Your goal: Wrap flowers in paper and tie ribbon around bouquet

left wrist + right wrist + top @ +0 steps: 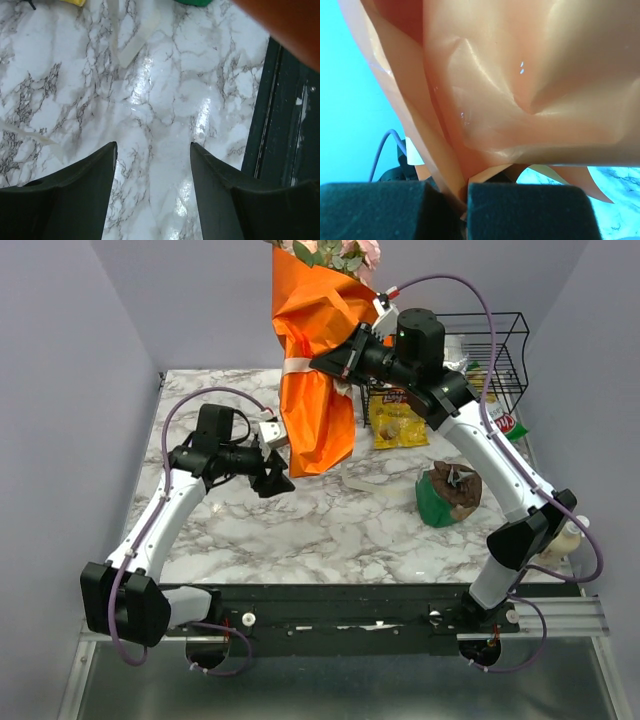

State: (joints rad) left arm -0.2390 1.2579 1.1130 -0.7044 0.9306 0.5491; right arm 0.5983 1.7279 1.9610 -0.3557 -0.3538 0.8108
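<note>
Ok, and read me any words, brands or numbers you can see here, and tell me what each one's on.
Nothing can be read for certain.
On the yellow bag: a dark logo near its top, too blurred to read.
On the packet by the wire basket: a red and white mark, too small to read.
On the paper: no print.
Both wrist views: no text.

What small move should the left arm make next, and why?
Probably raise the left gripper, jaws open and empty above the table, toward the ribbon at the waist of the bouquet. The right gripper holds the bouquet in the air, jaws shut on its paper.
</note>
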